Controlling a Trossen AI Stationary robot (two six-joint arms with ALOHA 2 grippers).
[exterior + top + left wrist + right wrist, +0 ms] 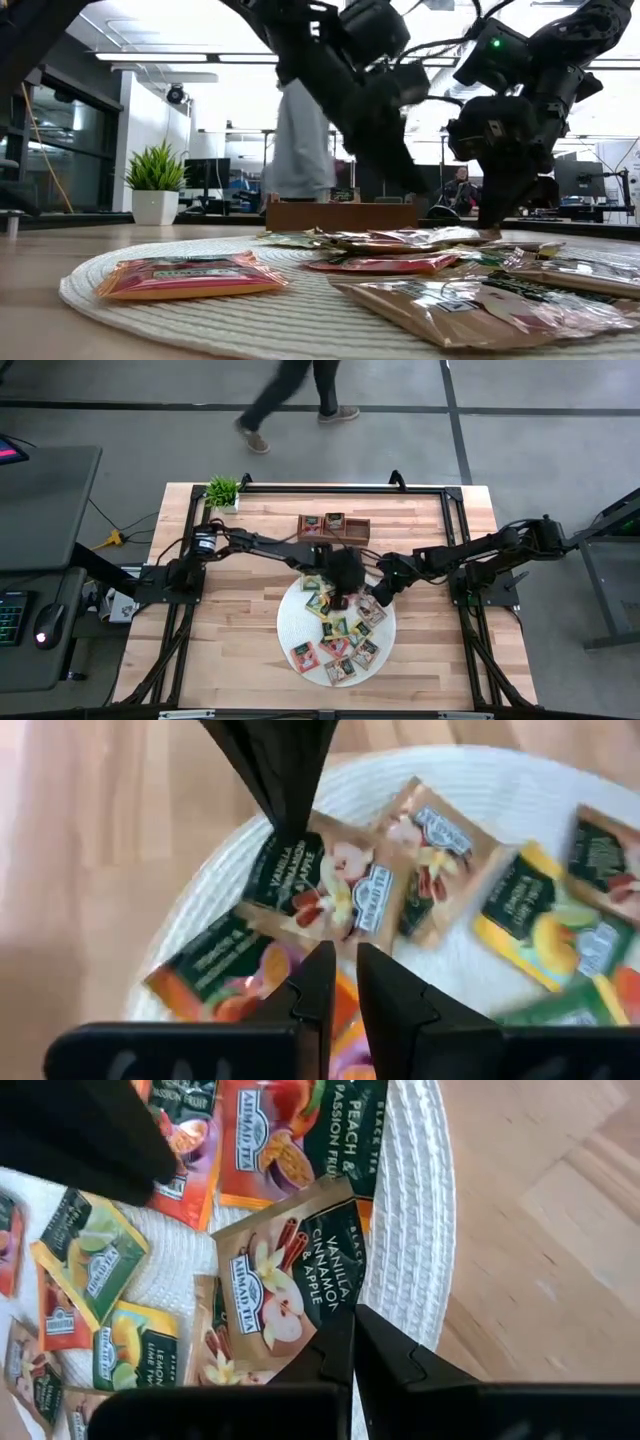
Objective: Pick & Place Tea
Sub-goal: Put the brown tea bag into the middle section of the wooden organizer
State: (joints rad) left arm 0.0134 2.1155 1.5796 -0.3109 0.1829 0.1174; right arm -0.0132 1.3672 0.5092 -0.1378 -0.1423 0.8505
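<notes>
We're over the round white woven mat [300, 622] near the middle of the counter [230, 650], and both arms crowd its far edge. The right gripper [352, 1342] has its fingers pinched together on the corner of the vanilla, cinnamon and apple packet [295, 1285]; the rest of that packet fans out ahead of the fingertips, its printed face up, lying partly across a neighbouring packet at the mat's rim. So we judge the grip is made, and the pull now goes up and away.

The left gripper [338, 982] hovers just beside it, fingers nearly closed with a thin slit between them and nothing in them; the right arm's dark finger crosses its view and touches the same packet. The two grippers are close, and we'd watch for a clash on the lift.

The wooden tray [333, 526] sits beyond the mat toward the far edge, with packets already in it. The other tea packets [338, 650] lie scattered over the mat. A potted plant [223, 491] marks the far left corner, and a person [290, 400] walks past behind the counter.
</notes>
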